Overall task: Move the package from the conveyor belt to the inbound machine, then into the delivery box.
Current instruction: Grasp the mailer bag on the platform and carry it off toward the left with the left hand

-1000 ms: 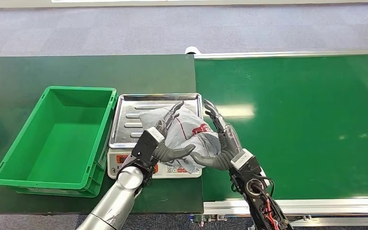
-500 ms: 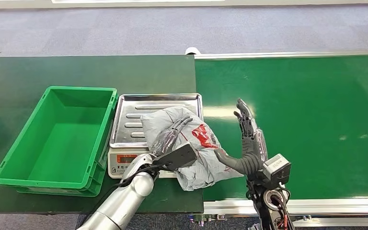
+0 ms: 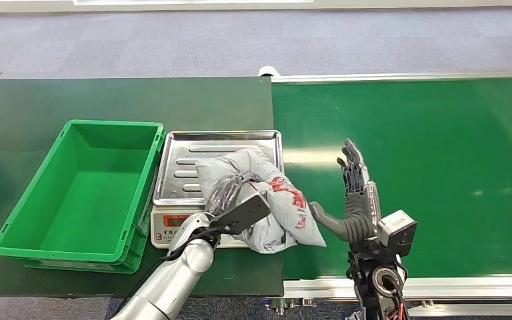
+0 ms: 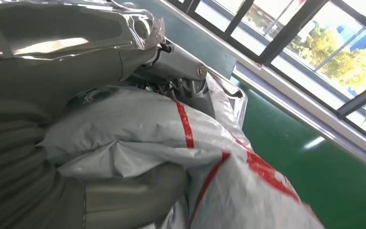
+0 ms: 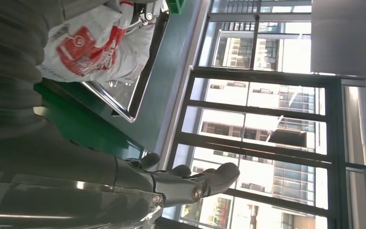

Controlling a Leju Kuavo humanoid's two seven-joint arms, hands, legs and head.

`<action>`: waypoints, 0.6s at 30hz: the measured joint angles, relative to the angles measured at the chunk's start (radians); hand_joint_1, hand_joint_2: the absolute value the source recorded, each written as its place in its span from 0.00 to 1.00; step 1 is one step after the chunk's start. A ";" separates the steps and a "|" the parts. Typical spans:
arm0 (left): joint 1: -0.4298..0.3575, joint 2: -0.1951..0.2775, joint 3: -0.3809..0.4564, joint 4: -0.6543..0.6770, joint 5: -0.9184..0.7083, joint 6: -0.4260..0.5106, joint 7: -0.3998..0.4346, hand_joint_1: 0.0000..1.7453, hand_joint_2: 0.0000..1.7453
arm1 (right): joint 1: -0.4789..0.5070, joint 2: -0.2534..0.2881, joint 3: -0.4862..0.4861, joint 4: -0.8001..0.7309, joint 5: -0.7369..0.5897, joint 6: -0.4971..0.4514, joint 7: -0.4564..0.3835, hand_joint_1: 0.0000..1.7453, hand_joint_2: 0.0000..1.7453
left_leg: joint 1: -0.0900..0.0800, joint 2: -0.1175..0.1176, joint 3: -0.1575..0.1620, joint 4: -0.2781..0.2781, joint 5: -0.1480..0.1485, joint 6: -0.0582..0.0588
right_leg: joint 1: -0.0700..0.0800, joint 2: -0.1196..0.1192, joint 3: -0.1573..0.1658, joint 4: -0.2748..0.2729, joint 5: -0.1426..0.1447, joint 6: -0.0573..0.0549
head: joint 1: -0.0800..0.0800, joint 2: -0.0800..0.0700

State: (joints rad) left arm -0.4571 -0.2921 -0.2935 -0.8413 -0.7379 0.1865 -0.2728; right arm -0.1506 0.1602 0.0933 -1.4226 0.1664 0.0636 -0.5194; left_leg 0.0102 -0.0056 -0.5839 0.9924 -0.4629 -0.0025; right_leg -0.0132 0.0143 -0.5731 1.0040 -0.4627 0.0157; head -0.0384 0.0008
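Grey plastic package (image 3: pixel 267 203) lies on the scale's steel tray (image 3: pixel 193 150) — left hand (image 3: pixel 230 200) grips it, fingers wrapped around; right hand (image 3: pixel 353 200) hovers beside it, fingers spread — over the belt (image 3: pixel 440 153).

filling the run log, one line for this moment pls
stage: package on scale | left hand: grips package | right hand: open, off package | bin: empty

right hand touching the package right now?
No. In the head view the right hand stands open over the conveyor belt, apart from the package.
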 joint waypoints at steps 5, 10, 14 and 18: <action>0.006 -0.002 0.012 -0.008 -0.006 0.019 0.008 1.00 1.00 | 0.001 0.007 -0.022 -0.007 -0.008 0.002 0.008 0.00 1.00 | 0.000 0.000 0.000 0.000 0.000 0.000 | 0.000 0.000 0.001 0.000 0.000 0.000 | 0.000 0.000; 0.032 -0.005 0.027 -0.034 -0.002 0.076 -0.010 1.00 1.00 | 0.008 0.011 -0.030 -0.014 -0.009 0.006 0.014 0.00 1.00 | 0.000 0.000 0.001 0.000 0.000 0.000 | 0.000 0.000 0.001 0.000 0.000 0.000 | 0.000 0.000; 0.071 -0.007 0.050 -0.076 0.038 0.207 -0.077 1.00 1.00 | 0.015 0.015 -0.036 -0.020 -0.020 0.007 0.021 0.00 1.00 | 0.000 0.001 0.000 0.000 0.000 0.000 | 0.000 0.000 -0.001 0.000 0.000 0.000 | 0.000 0.000; 0.107 -0.007 0.080 -0.147 0.110 0.359 -0.191 1.00 1.00 | 0.018 0.020 -0.042 -0.023 -0.040 0.007 0.027 0.00 1.00 | 0.000 0.001 -0.002 0.000 0.000 0.000 | 0.000 0.000 -0.003 0.000 0.000 0.000 | 0.000 0.000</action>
State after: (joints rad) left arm -0.3498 -0.2988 -0.2138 -0.9879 -0.6281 0.5453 -0.4640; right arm -0.1325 0.1801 0.0515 -1.4454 0.1261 0.0702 -0.4920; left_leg 0.0104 -0.0050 -0.5862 0.9923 -0.4630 -0.0027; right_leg -0.0130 0.0146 -0.5761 1.0040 -0.4630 0.0157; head -0.0387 0.0008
